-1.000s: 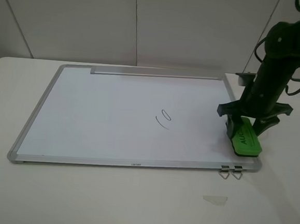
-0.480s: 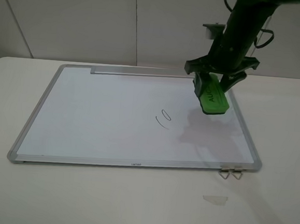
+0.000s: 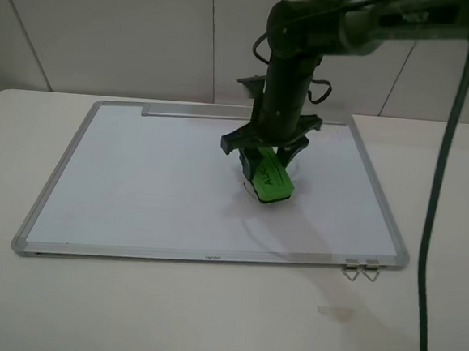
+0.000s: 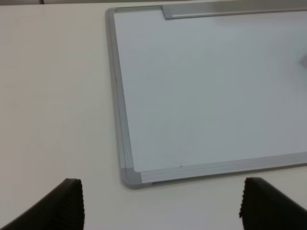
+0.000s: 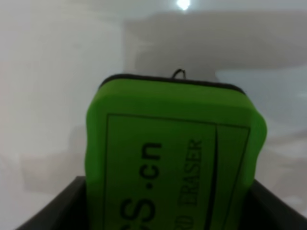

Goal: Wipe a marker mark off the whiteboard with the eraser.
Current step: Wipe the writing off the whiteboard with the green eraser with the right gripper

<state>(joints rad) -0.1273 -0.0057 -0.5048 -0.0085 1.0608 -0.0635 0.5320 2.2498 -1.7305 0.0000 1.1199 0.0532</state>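
Observation:
The green eraser (image 3: 270, 178) is held in my right gripper (image 3: 267, 157), which is shut on it near the middle of the whiteboard (image 3: 137, 176). It is tilted, with its low end at the board surface, right where the marker mark lies. In the exterior view the eraser covers part of the mark. In the right wrist view only a tiny black loop of the mark (image 5: 179, 73) shows past the eraser (image 5: 172, 158). The left gripper (image 4: 163, 206) is open over the table, off the corner of the whiteboard (image 4: 201, 96), with nothing between its fingertips (image 4: 67, 203).
A grey tray strip (image 3: 239, 116) runs along the board's far edge. Two metal clips (image 3: 361, 271) hang off its front right corner. A small pale scrap (image 3: 336, 313) lies on the white table in front of the board. A dark cable (image 3: 432, 240) hangs at the right.
The right arm lifted the eraser from the board's front right corner, carried it left over the board, and lowered it onto the mark.

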